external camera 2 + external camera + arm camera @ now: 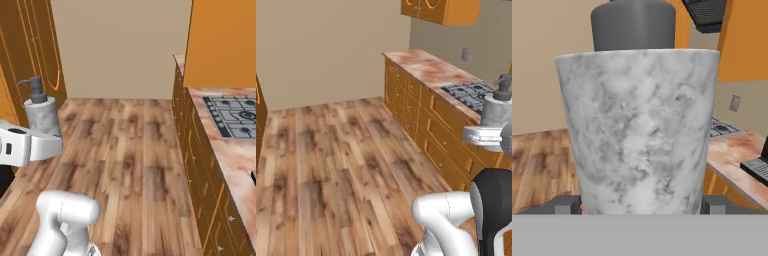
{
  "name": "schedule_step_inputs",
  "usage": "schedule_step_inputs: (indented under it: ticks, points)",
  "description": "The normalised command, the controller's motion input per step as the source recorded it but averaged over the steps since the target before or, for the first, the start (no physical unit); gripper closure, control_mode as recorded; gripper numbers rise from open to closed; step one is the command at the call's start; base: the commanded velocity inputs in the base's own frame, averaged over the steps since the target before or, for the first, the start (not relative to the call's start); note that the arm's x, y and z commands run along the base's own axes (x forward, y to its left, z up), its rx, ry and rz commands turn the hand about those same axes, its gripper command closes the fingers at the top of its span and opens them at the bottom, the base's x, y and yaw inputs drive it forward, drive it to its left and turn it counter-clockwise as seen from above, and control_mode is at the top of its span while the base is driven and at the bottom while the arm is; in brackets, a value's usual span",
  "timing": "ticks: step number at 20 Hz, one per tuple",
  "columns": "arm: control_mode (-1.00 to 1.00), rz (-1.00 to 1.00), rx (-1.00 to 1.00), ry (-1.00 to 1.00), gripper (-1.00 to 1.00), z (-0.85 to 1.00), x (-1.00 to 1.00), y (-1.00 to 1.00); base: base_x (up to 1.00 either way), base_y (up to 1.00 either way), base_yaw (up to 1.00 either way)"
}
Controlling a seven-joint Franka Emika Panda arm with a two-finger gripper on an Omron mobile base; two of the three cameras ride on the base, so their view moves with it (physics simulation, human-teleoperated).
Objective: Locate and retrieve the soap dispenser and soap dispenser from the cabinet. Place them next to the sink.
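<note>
Over bare wood floor (130, 150), beside the hob (471, 94), the pincer (640, 206) grips the grey soap dispenser (637, 130) upright

One soap dispenser (637, 130) was in view, mottled grey with a dark pump. There was one stovetop (235, 116), one wall outlet (464, 53), and two wall cabinets (440, 10), one possibly two-doored.

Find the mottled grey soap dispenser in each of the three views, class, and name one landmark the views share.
Left base view: grey soap dispenser at the right edge, mid-height, in the gripper.
Right base view: left side, above the white hand.
Hand view: centre, very close.
Shared landmark: the stove.
</note>
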Motion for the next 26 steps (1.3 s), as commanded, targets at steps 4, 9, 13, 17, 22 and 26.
schedule_step_inputs:
  ticks: [4, 9, 13, 17, 22, 26]
  points:
    - [1.0, 0.0, 0.0, 0.0, 1.0, 0.0, 0.0, 0.0, -0.03, 0.25, 0.5]
    - [1.0, 0.0, 0.0, 0.0, 1.0, 0.0, 0.0, 0.0, -0.02, 0.24, 0.5]
    - [1.0, 0.0, 0.0, 0.0, 1.0, 0.0, 0.0, 0.0, -0.03, 0.28, 0.5]
    - [1.0, 0.0, 0.0, 0.0, 1.0, 0.0, 0.0, 0.0, -0.05, 0.31, 0.5]
    - [1.0, 0.0, 0.0, 0.0, 1.0, 0.0, 0.0, 0.0, -0.05, 0.32, 0.5]
    - [1.0, 0.0, 0.0, 0.0, 1.0, 0.0, 0.0, 0.0, -0.05, 0.32, 0.5]
